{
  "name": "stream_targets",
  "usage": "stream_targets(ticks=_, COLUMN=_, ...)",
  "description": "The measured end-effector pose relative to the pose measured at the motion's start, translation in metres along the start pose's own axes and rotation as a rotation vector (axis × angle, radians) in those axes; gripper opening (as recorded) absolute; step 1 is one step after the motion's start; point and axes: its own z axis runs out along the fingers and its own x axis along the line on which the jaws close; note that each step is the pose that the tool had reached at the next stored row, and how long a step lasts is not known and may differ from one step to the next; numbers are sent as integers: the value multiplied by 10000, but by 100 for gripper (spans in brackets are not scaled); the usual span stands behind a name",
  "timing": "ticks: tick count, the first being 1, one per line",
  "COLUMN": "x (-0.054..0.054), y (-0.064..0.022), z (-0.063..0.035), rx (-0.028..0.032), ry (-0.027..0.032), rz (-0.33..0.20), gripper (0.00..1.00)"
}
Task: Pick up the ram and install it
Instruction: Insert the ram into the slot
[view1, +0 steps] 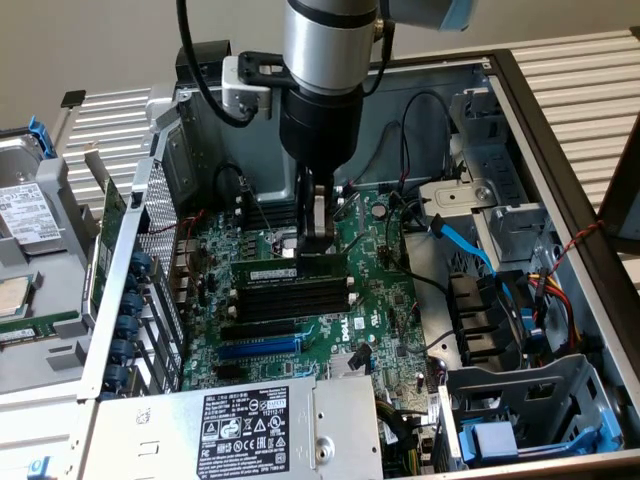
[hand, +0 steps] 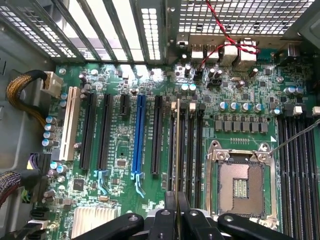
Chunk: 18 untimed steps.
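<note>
Gripper (view1: 316, 243) lowered inside the open computer case (view1: 560, 150), its fingers (hand: 181, 210) closed narrowly on the ram (view1: 283, 270), which stands on edge directly beneath them, at the bank of black memory slots (view1: 296, 298). Whether the stick is fully seated cannot be told. To one side of the held stick, past black slots, runs the blue expansion slot (hand: 139, 137); on its other side lies the empty processor socket (hand: 240, 182). All sit on the green motherboard (view1: 385, 310).

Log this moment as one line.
gripper: shut on ram | ram: upright on edge, at black memory slots | seating: cannot tell
</note>
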Motion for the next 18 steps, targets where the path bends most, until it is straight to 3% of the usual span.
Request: stream_targets(ticks=18, x=14, y=-15, z=86, rx=3, ry=1, rz=-5, gripper=13)
